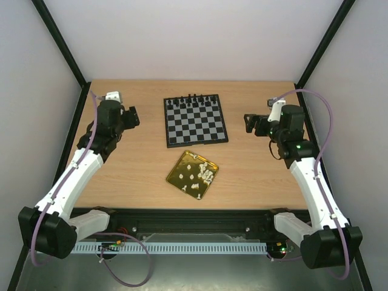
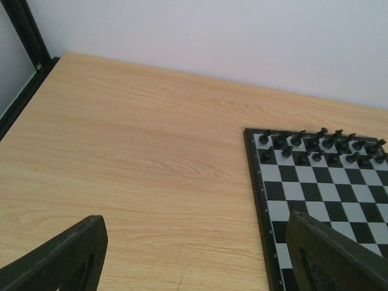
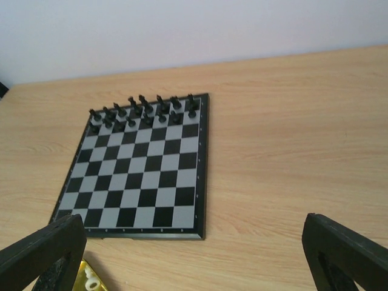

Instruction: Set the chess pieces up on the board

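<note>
Chess pieces (image 1: 203,176), small and white, lay scattered in the gold tray (image 1: 177,174), which sat cornerwise just near of the board (image 1: 196,124), between the two arms. At the left, the left gripper (image 1: 131,116) hung above the table (image 1: 133,163) off the board's left edge, jaws wide apart and empty; the pieces lay to its right and nearer. In the middle, black chessmen (image 1: 191,100) filled the board's two far rows, while its near rows were bare. At the right, the right gripper (image 1: 248,122) hovered off the board's right edge, jaws spread with nothing between them; the pieces lay to its left and nearer. Neither arm looked clearly closer, though the right wrist view caught the tray's corner. Whether each piece stood or lay flat was too small to tell.
</note>
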`<state>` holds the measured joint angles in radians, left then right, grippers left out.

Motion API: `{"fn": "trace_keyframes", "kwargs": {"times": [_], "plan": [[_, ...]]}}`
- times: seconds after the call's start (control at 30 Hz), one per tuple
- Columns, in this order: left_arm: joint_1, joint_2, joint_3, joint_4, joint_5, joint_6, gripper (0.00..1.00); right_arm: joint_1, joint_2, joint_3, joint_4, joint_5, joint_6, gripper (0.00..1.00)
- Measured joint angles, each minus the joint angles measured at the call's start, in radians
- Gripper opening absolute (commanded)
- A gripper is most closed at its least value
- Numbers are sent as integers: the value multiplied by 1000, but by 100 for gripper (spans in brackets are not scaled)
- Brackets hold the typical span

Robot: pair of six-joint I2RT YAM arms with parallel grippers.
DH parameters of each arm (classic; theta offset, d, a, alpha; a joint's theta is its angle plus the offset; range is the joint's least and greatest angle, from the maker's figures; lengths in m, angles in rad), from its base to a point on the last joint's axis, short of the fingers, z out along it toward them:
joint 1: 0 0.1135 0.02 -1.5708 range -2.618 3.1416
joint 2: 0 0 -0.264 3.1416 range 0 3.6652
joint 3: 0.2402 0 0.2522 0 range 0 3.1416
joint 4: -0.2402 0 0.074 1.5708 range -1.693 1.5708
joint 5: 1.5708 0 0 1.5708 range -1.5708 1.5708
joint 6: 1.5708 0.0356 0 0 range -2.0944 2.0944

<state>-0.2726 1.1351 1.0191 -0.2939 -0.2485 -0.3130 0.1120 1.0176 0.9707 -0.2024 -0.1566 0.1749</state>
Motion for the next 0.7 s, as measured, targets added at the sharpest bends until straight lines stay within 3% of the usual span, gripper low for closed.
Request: {"fn": "trace_keyframes", "kwargs": {"times": [0.17,0.27,0.4,0.57,0.7], "plan": [[20,-2,-81,69,27,-30,72,-29,55,-18,-2,-42,-42,98],[0,-6,-124,87,45,-45,68,-46,107,-18,-6,-81,-94,93],[-51,-6,-151,87,75,-60,67,-58,177,-21,-27,-140,-201,78],[-116,-6,-155,60,130,-64,73,-45,249,-48,-84,-192,-395,65],[-139,-14,-175,44,149,-75,83,5,286,-116,-121,-195,-578,63]]}}
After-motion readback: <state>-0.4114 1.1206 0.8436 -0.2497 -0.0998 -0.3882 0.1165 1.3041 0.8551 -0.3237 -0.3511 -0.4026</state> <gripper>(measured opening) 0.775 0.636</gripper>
